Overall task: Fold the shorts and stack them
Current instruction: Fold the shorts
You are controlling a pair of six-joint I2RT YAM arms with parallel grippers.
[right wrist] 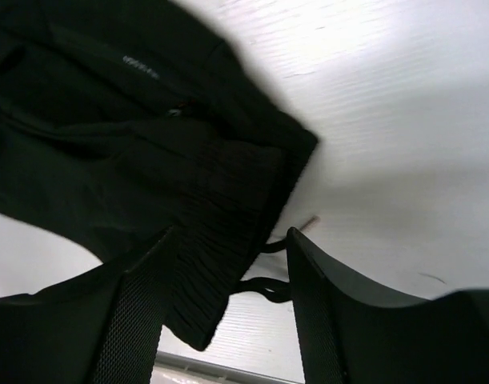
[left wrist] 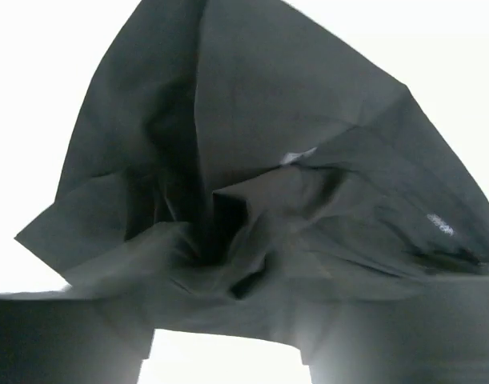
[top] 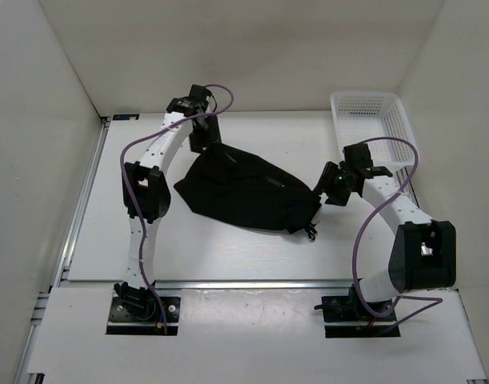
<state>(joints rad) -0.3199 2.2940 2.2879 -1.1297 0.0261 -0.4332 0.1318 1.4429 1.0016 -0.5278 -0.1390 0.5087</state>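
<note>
Right gripper [right wrist: 228, 244] fingers stand spread either side of the shorts' [top: 244, 192] waistband, pinching nothing. Left gripper [left wrist: 226, 336] is likewise spread, with cloth bunched just ahead. The shorts look roughly folded but rumpled, and stacking seems undone.

The shorts [top: 248, 192] lie between left end effector [top: 204, 142] and right end effector [top: 322, 189], basket [top: 364, 97] behind the latter.
</note>
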